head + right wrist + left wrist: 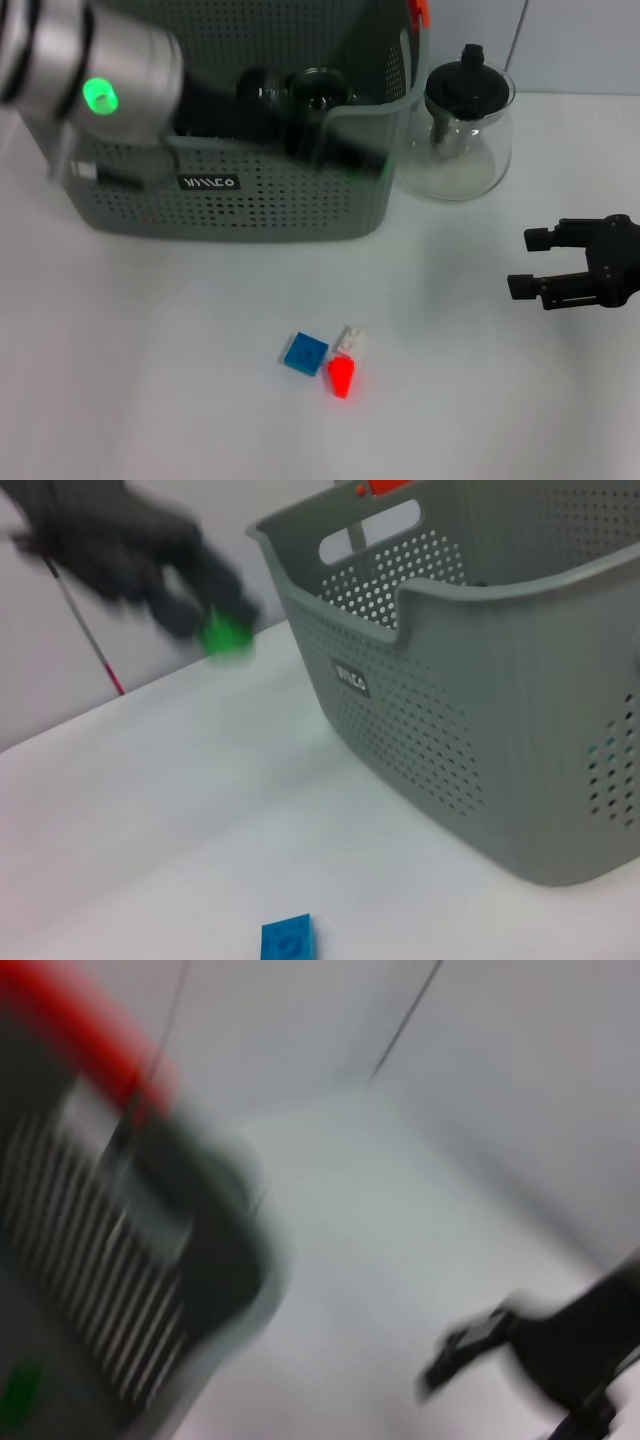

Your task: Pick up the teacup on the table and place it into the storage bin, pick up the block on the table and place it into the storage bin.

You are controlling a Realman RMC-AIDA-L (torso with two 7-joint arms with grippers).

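The grey-green storage bin (240, 205) stands at the back left, also seen in the right wrist view (450, 690). My left arm reaches over it from the left, and my left gripper (300, 115) is a dark blur above the bin's inside. A round dark rim that may be the teacup (320, 88) shows inside the bin beside it; I cannot tell if it is held. A blue block (305, 353) (287, 942), a white block (351, 340) and a red block (342, 377) lie on the table in front. My right gripper (528, 262) hovers open at the right, holding nothing.
A glass teapot (467, 125) with a black lid stands right of the bin. Orange clips (418, 12) mark the bin's handles. The left wrist view shows the bin's rim (150, 1210) and the right gripper (480, 1345) farther off.
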